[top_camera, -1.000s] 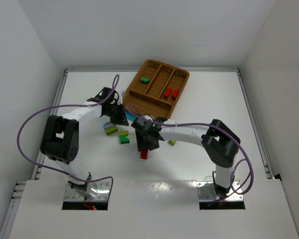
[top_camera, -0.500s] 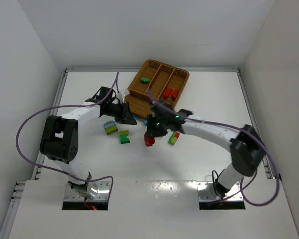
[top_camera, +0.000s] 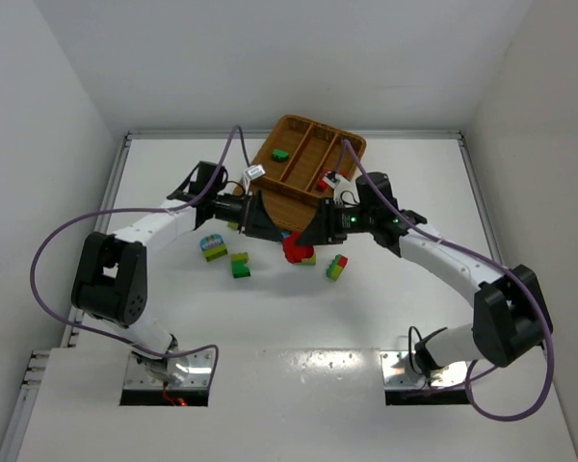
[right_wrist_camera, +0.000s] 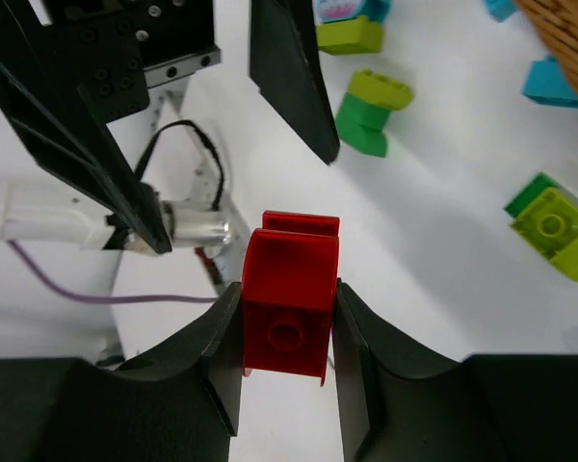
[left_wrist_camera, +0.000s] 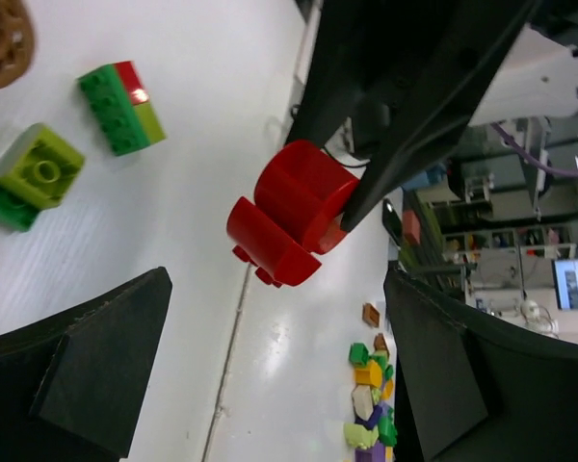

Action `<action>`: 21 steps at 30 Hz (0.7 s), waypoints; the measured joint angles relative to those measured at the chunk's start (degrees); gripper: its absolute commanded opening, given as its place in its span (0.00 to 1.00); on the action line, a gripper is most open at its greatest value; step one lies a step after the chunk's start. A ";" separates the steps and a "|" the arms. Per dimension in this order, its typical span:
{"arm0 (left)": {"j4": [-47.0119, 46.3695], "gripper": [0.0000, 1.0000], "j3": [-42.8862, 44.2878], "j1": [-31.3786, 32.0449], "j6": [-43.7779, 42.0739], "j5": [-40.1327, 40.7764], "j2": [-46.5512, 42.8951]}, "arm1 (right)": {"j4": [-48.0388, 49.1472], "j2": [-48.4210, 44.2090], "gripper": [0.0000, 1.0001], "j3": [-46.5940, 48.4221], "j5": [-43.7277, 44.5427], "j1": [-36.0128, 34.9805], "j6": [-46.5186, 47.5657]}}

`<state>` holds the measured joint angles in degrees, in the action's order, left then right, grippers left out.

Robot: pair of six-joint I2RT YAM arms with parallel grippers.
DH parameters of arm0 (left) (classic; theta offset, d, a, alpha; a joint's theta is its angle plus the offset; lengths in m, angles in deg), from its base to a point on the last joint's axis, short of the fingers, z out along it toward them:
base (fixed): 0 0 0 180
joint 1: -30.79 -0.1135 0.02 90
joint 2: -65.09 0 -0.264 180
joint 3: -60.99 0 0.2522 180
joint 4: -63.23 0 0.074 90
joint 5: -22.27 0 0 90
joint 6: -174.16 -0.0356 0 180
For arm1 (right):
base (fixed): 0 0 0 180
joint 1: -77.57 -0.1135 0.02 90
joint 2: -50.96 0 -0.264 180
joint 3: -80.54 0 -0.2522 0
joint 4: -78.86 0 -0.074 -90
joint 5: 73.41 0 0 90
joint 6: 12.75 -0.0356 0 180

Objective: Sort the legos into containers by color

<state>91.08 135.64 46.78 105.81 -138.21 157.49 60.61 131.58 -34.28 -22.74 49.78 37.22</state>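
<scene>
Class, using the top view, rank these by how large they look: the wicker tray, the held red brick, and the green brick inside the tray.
Largest to smallest:
1. tray
2. red brick, though possibly held nearer the camera
3. green brick

Held red lego (right_wrist_camera: 289,306) — arched, clamped upright between the fingers of the right gripper (right_wrist_camera: 289,322), clear of the table. Wicker tray (top_camera: 313,122), three long compartments: green lego (top_camera: 280,154) in the left one, second red lego (top_camera: 325,181) further right, partly hidden. Loose on the table near the tray — blue-lime brick (top_camera: 212,247), green-lime brick (top_camera: 240,266), green-red-lime brick (top_camera: 336,267).
</scene>
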 measured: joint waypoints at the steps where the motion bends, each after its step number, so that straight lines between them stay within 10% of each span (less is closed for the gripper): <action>1: -0.17 0.99 0.02 0.24 -0.26 -1.05 -0.07 | 1.01 0.00 0.15 -0.28 -1.42 0.28 -0.44; 15: 1.38 0.72 0.26 3.15 -6.03 -8.83 0.50 | 11.34 1.31 0.15 -0.39 -9.25 1.42 -5.03; 21: 2.62 0.39 1.62 4.17 -6.80 -8.04 0.61 | 13.84 2.21 0.15 -0.37 -11.13 1.51 -6.86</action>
<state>93.70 137.25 50.95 99.01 -146.25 158.10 74.44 133.79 -34.65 -33.86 51.29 30.35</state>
